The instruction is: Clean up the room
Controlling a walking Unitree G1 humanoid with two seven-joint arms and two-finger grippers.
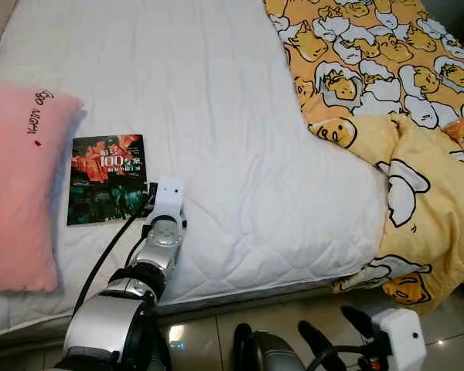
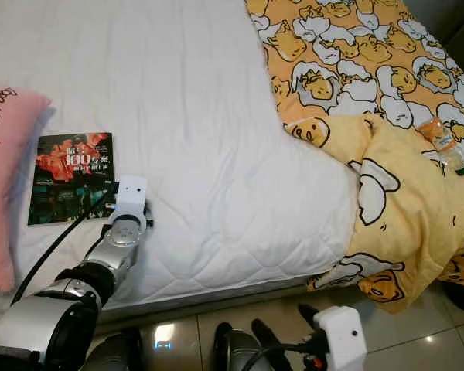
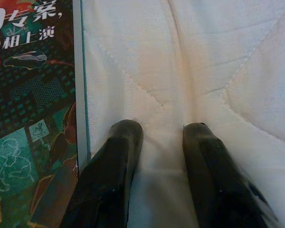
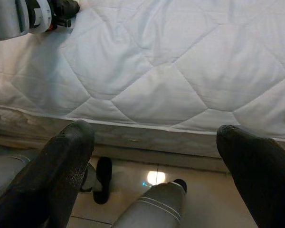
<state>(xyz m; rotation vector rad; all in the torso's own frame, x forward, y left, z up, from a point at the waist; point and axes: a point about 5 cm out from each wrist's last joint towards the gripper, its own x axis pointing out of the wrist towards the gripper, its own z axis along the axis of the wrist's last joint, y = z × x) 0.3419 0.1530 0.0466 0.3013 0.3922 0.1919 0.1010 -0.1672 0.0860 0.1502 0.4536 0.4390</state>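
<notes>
While the book [image 1: 107, 179] lies flat on the bed [image 1: 216, 93] beside a soft pink pillow [image 1: 19, 185], cleanup looks barely begun: book, bottle [image 2: 442, 144] on the rumpled yellow duvet [image 2: 387, 100] w/ cartoon print all left.

Left wrist: left end effector [image 3: 159, 137] rests on quilted white cover just beside the glossy book's edge, fingers slightly parted, nothing betw. them.

Right wrist: right end effector [image 4: 156, 142] held above mattress height, out past its edge over shiny tile floor [image 4: 204, 209], fingers spread wide, empty.
</notes>
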